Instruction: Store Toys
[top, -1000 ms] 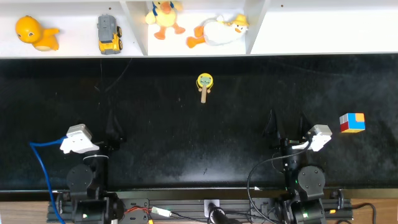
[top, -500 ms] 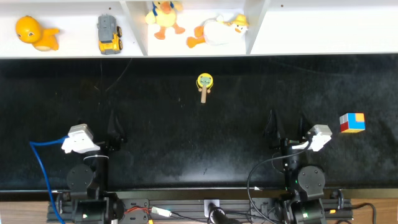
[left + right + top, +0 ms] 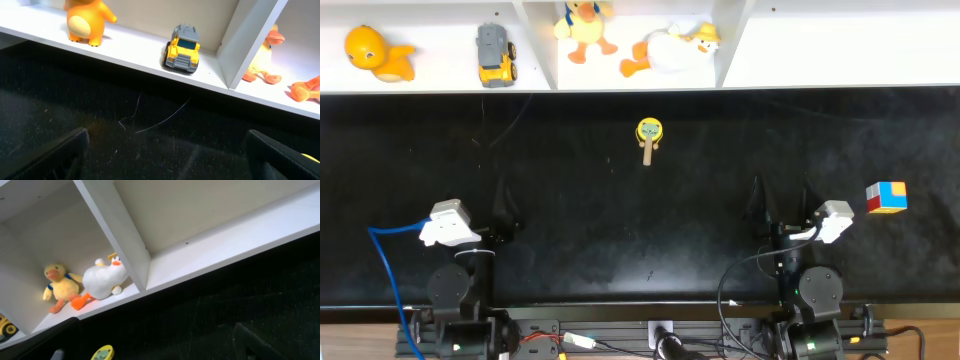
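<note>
Both arms are sitting back by their bases, left gripper point(image 3: 166, 132) and right gripper point(image 3: 156, 324) spread wide and empty, while the yellow paddle toy point(image 3: 648, 137) and coloured cube point(image 3: 886, 198) are lying on the black mat point(image 3: 570, 180), probably waiting for the white shelf point(image 3: 820, 60).

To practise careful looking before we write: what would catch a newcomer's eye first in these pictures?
Bright toys sit in the white shelf at the table's far edge: an orange duck and a yellow toy truck in the left compartment, a yellow plush duck and a white plush duck in the middle one. On the black tabletop lie a yellow-headed toy with a wooden handle, near the middle, and a multicoloured cube at the right.
</note>
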